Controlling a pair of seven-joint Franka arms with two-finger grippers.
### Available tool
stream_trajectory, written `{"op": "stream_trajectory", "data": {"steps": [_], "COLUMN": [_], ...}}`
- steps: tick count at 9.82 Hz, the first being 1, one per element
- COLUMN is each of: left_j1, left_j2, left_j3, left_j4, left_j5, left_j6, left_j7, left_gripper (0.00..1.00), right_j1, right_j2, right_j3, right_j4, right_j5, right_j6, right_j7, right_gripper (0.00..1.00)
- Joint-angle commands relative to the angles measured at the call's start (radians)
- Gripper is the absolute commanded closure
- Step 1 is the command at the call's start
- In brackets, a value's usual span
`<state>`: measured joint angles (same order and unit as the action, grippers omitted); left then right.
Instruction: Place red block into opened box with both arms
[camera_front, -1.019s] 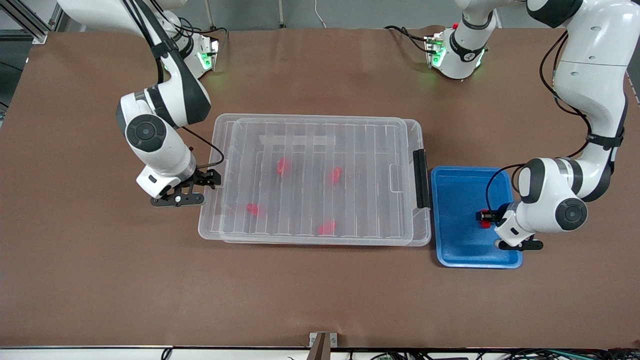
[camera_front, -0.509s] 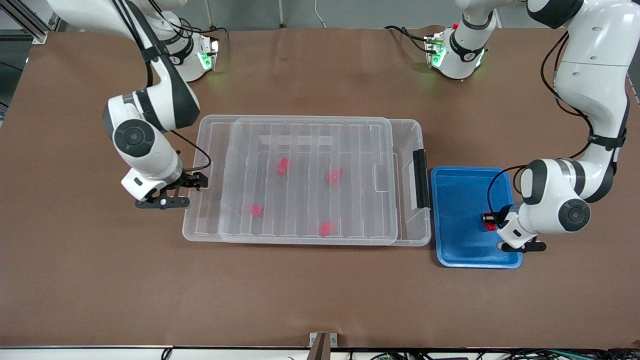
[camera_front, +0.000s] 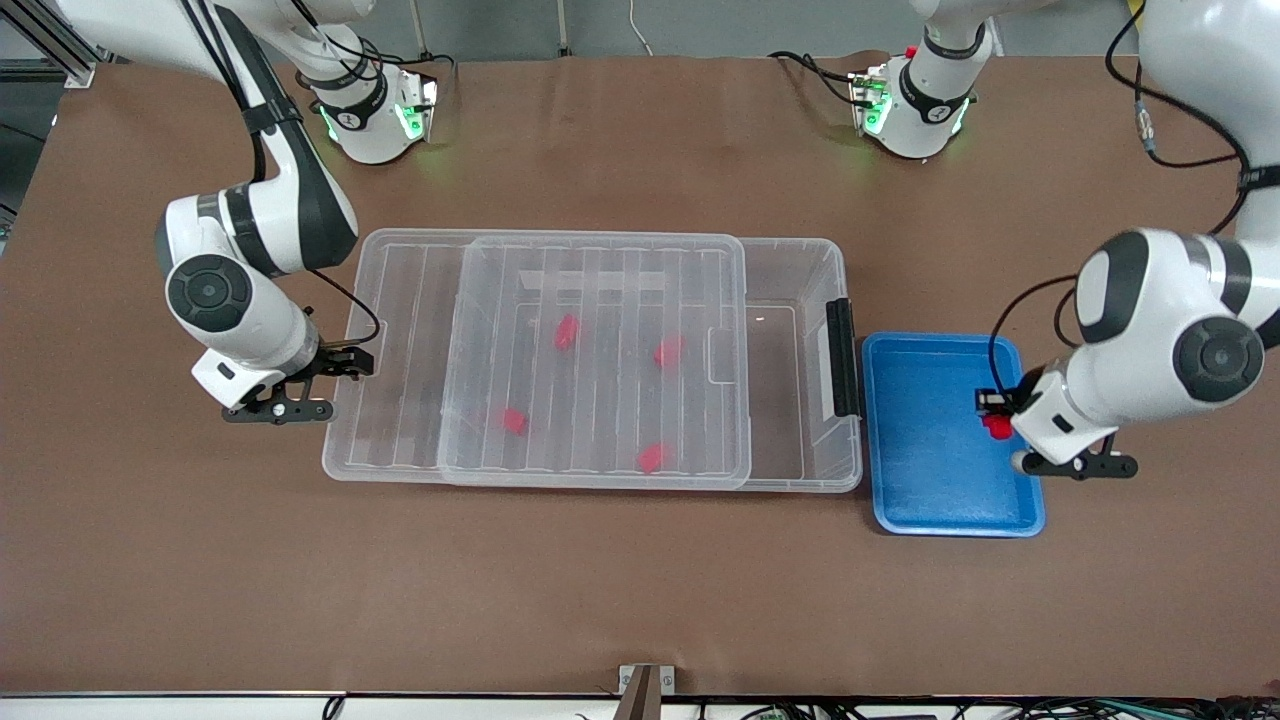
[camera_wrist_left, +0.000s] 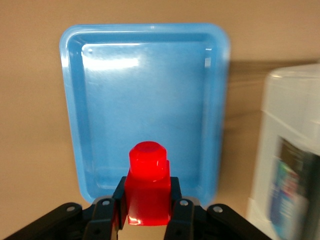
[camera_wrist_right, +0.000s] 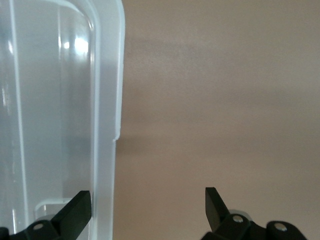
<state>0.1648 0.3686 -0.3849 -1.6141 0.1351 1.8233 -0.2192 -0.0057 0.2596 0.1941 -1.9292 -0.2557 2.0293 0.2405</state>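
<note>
My left gripper (camera_front: 990, 412) (camera_wrist_left: 148, 200) is shut on a red block (camera_front: 996, 426) (camera_wrist_left: 148, 182) and hangs over the blue tray (camera_front: 920, 450). The clear box (camera_front: 800, 290) lies mid-table, and its black latch bar (camera_front: 843, 358) faces the tray. Its ribbed lid (camera_front: 390, 400) sits shifted toward the right arm's end, so the strip by the latch is uncovered. My right gripper (camera_front: 345, 365) (camera_wrist_right: 149, 200) is open at the lid's short edge (camera_wrist_right: 107, 125). One of its fingers stands over the lid rim, the other outside it. Several red blocks (camera_front: 566, 332) show through the lid.
The blue tray (camera_wrist_left: 125, 90) holds nothing beneath the held block. The box's end (camera_wrist_left: 290, 150) stands beside the tray. Both arm bases, with green lights, stand at the table's edge farthest from the front camera. Bare brown table surrounds the box.
The right gripper has dragged the lid toward the right arm's end, which uncovered the box's latch end. The left gripper has risen off the tray with the red block.
</note>
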Motion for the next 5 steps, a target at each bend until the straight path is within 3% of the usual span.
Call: {"op": "stream_trajectory", "data": {"steps": [1, 3, 5], "left_j1": [-0.001, -0.045, -0.151], "left_j2": [-0.014, 0.021, 0.062], "left_j3": [-0.153, -0.235, -0.232], "left_j4": [-0.043, -0.044, -0.064], "left_j5": [0.011, 0.017, 0.023], "left_j6": [-0.035, -0.012, 0.086], "left_j7": [-0.232, -0.42, -0.581], "left_gripper": [1.0, 1.0, 1.0], "right_j1": [-0.039, -0.063, -0.083], "right_j2": [-0.026, -0.029, -0.028], "right_j3": [0.005, 0.004, 0.001], "right_j4": [-0.024, -0.016, 0.001], "right_j5": [-0.024, -0.024, -0.024], "right_j6": [-0.012, -0.024, -0.04], "right_j7": [-0.055, -0.102, -0.136], "right_gripper": [0.0, 0.0, 0.0]}}
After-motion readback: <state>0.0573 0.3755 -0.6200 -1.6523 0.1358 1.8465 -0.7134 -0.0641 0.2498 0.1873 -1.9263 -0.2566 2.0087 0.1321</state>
